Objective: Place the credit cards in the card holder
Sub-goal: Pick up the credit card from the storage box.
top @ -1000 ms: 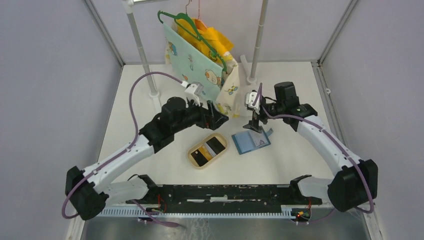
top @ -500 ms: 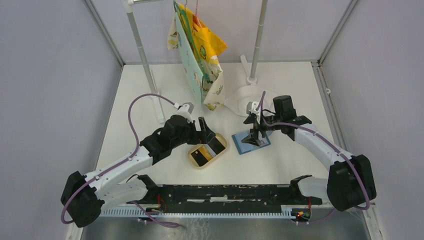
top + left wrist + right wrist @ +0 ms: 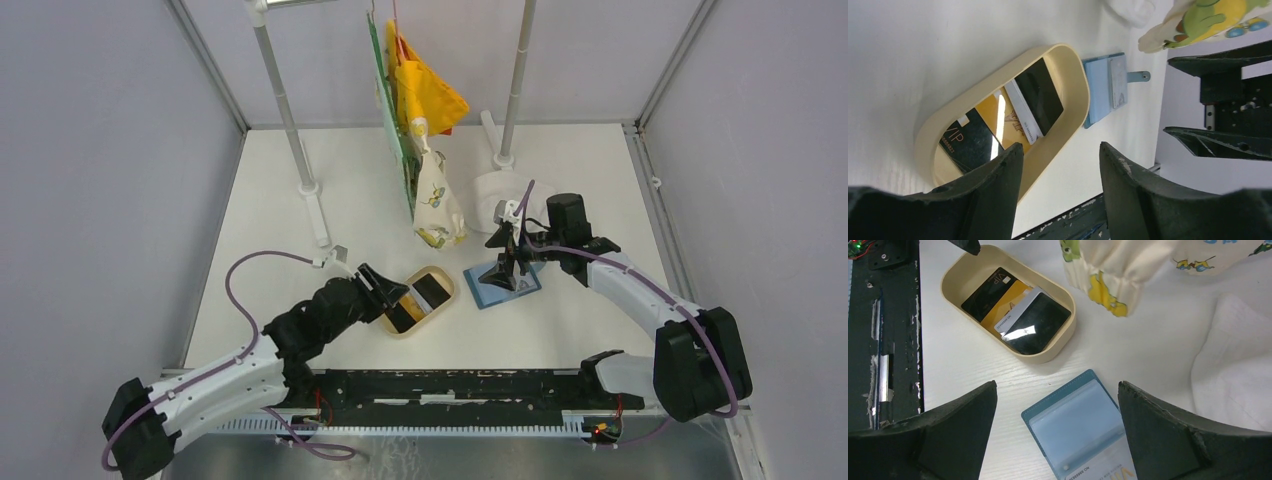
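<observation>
- Since the earlier top view, the left arm has pulled back toward its base and dropped. The left fingers [image 3: 385,288] now hang over the near-left end of the tan oval tray [image 3: 449,297]. The right fingers [image 3: 505,272] have come down over the card holder [image 3: 528,285], which lies on the desk just right of the tray. The hanging clothes [image 3: 420,150] beyond the tray have turned edge-on.
- Top view: both black credit cards [image 3: 430,290] lie inside the tray, so neither has been lifted.
- Left wrist view: the left fingers [image 3: 993,190] stand partly spread with nothing between them, above the tray's near rim [image 3: 1078,80]. One black card [image 3: 1040,95] lies at the tray end nearest the card holder [image 3: 1100,90]. The other [image 3: 965,145] is at the far end, with a gold card [image 3: 998,122] and a white card [image 3: 1020,112] overlapping between them.
- Right wrist view: the right fingers [image 3: 943,435] are spread wide and empty, straddling the open card holder [image 3: 1078,425] just below the tray [image 3: 1048,357]. A pale card [image 3: 1103,472] already sits in one pocket.
- Judgement: the task has barely begun. Both black cards are yet to be picked up and slotted, and the left arm looks set to make the first pick.
</observation>
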